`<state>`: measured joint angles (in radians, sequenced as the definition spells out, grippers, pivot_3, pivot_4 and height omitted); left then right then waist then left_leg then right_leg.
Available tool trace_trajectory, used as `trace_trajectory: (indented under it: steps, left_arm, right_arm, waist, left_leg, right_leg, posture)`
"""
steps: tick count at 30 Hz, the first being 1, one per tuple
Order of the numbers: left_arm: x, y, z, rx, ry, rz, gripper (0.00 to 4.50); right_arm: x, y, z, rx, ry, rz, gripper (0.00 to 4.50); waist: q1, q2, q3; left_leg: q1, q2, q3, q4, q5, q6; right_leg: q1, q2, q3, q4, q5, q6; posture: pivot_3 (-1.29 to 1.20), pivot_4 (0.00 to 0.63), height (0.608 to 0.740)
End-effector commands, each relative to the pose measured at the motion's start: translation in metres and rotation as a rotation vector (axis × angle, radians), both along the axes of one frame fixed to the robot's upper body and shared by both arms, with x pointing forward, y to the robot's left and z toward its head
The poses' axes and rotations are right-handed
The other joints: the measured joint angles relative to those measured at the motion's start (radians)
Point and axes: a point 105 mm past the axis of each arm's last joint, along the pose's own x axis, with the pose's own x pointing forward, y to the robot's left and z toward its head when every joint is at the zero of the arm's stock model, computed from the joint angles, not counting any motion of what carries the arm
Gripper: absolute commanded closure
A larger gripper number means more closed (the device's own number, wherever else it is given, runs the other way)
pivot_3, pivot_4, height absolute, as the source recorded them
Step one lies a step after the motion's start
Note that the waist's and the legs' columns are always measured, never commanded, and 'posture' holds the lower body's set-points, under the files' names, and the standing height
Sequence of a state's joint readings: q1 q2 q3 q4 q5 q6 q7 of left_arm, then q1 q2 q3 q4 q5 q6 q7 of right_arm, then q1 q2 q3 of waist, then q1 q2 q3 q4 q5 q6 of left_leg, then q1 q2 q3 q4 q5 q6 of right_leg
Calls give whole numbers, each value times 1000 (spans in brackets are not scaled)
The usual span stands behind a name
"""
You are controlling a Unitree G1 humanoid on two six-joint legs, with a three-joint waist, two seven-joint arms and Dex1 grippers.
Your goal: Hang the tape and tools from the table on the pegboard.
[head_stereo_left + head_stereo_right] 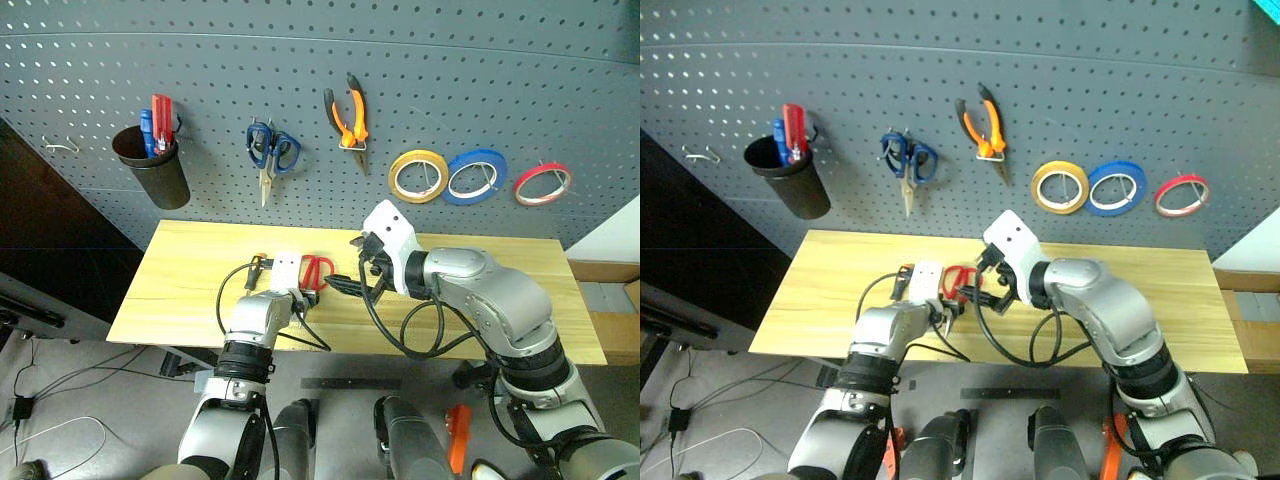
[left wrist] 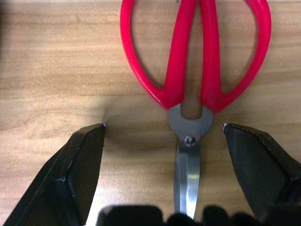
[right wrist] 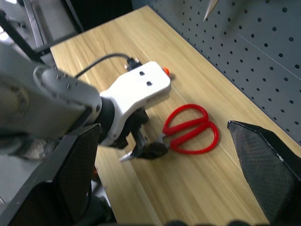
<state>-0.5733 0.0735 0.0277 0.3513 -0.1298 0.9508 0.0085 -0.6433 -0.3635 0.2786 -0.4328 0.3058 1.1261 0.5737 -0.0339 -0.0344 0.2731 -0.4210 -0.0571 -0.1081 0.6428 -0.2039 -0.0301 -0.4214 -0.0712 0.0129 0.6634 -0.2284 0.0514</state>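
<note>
The left gripper (image 2: pixel 164 136) is held spread wide just above the table (image 1: pixel 190 270), its two black fingers (image 2: pixel 80 165) set either side of the blades of the red scissors (image 2: pixel 193 61) and apart from them; nothing is grasped. The scissors lie flat on the wood with the blades toward the robot and the red loops toward the pegboard (image 1: pixel 320 80). In the right wrist view one finger is seen right at the pivot, but contact cannot be told.

The right gripper (image 1: pixel 372 268) hangs above the table at about 3 o'clock of the scissors, its fingers wide apart and empty, aimed down toward the left gripper.

A small orange-and-black piece (image 1: pixel 257 264) is seen on the table just beside the left wrist, at about 10 o'clock of it; what it is cannot be told.

On the pegboard beyond the table, from 10 o'clock round to 2 o'clock, are hung a dark cup (image 1: pixel 152 165) with red and blue handles in it, blue scissors (image 1: pixel 271 150), orange pliers (image 1: pixel 347 118), the yellow tape (image 1: pixel 417 175), a blue roll (image 1: pixel 476 176) and a red roll (image 1: pixel 542 184). A bare hook (image 1: pixel 60 146) is seen far left.
</note>
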Motion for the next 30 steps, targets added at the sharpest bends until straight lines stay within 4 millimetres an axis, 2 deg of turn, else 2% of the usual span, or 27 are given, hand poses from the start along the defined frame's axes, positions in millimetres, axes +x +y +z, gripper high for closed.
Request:
trace_trajectory:
  steps: [1,11,15,19,23,30]
  left_arm:
    - [-2,-2,-6,-8,13,-12,1093]
    - [2,5,-4,-18,-54,-26,4438]
    - [1,6,2,-44,-138,-59,4438]
    - [0,12,19,-32,-288,-95,4438]
    - [-19,20,62,85,-592,-234,4438]
    - [-52,42,118,238,-916,-301,4438]
  right_arm:
    - [-11,1,5,-4,-24,56,0]
    - [-12,-22,3,-67,-20,53,0]
    - [-11,-29,5,-75,-27,37,0]
    - [-11,-34,11,-65,-44,32,0]
    - [-11,-38,27,-57,-117,43,0]
    - [-15,-42,59,-21,-334,140,0]
  waist:
    - [-1,0,0]
    - [-4,0,0]
    - [-8,0,0]
    - [-10,0,0]
    - [-21,0,0]
    - [-20,0,0]
  left_leg:
    - [0,0,0,0,0,0]
    - [0,0,1,0,0,0]
    - [0,1,1,0,0,0]
    - [0,1,1,0,0,0]
    - [-2,1,2,-1,-1,1]
    - [-3,1,2,-3,-1,2]
  right_leg:
    - [0,0,0,0,0,0]
    - [0,0,0,-1,0,0]
    - [0,0,0,-1,0,0]
    - [0,0,1,-1,0,0]
    - [-1,-1,2,-4,0,0]
    - [-1,-2,1,-7,0,0]
  posture:
    - [-86,232,740]
    - [-93,231,740]
    - [-112,231,740]
    - [-112,231,740]
    - [-118,233,740]
    - [-101,231,740]
